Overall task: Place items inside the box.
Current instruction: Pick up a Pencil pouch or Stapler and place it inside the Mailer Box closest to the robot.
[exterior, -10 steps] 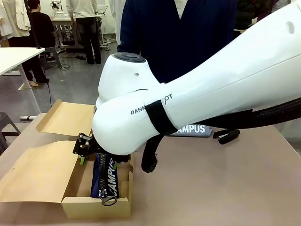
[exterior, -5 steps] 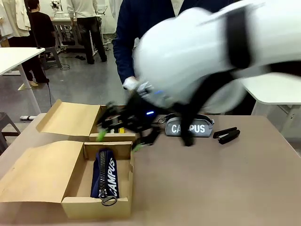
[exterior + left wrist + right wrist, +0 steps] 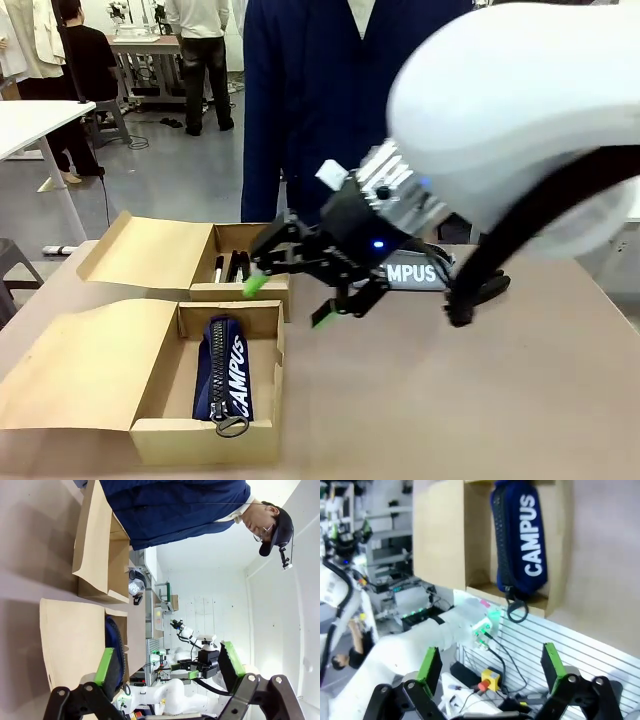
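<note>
My right gripper [image 3: 289, 302] hangs open above the table, just right of the near cardboard box [image 3: 205, 440], holding nothing. In that box lies the navy-blue "CAMPUS" pencil case [image 3: 226, 375], zip ring toward me. The right wrist view shows the same case [image 3: 520, 535] in the box [image 3: 445, 540], well beyond the open right gripper [image 3: 491, 664]. Marker pens [image 3: 230, 266] lie in the far box [image 3: 150, 250]. The grey "CAMPUS" pencil case [image 3: 420, 272] and black stapler [image 3: 492, 285] sit behind the arm, partly hidden. My left gripper [image 3: 167, 662] is open and empty.
A person in a dark blue coat [image 3: 310, 100] stands at the table's far edge. Both boxes have wide flaps spread to the left. Bare tabletop [image 3: 450, 400] stretches right of the near box. The big white right arm [image 3: 520, 110] covers the upper right.
The right gripper has risen out of the near box, leaving the navy case there, and has swung right and away over the table. It stayed open throughout.
</note>
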Controlling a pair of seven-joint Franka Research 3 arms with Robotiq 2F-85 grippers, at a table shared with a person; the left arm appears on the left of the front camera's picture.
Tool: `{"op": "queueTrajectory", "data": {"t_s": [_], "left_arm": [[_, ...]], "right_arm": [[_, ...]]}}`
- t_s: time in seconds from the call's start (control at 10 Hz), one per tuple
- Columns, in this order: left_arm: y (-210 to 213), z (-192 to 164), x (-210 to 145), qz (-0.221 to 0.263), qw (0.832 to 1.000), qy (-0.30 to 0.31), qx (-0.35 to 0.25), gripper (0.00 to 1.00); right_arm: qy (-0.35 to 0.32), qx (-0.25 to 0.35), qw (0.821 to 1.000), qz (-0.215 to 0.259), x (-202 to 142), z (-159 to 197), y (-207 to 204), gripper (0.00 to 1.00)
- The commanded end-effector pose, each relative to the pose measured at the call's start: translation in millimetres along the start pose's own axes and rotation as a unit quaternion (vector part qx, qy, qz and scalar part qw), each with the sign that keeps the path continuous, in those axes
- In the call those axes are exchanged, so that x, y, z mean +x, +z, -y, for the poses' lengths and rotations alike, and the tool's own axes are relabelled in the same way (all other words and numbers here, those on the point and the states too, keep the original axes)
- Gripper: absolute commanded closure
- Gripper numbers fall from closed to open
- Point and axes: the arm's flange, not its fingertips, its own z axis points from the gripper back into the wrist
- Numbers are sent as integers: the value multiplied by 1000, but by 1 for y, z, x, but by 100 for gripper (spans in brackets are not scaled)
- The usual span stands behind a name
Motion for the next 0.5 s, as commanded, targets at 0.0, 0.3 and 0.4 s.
{"op": "queueTrajectory", "data": {"t_s": [0.0,0.3,0.4], "left_arm": [[-1,1,-4,1,1000,-10,-8,0],[-1,1,-4,1,1000,-10,-8,0],[-1,1,-4,1,1000,-10,-8,0]], "right_arm": [[-8,4,1000,14,-5,13,14,0],[-87,106,990,34,16,75,145,0],[-114,153,981,22,18,110,191,0]]}}
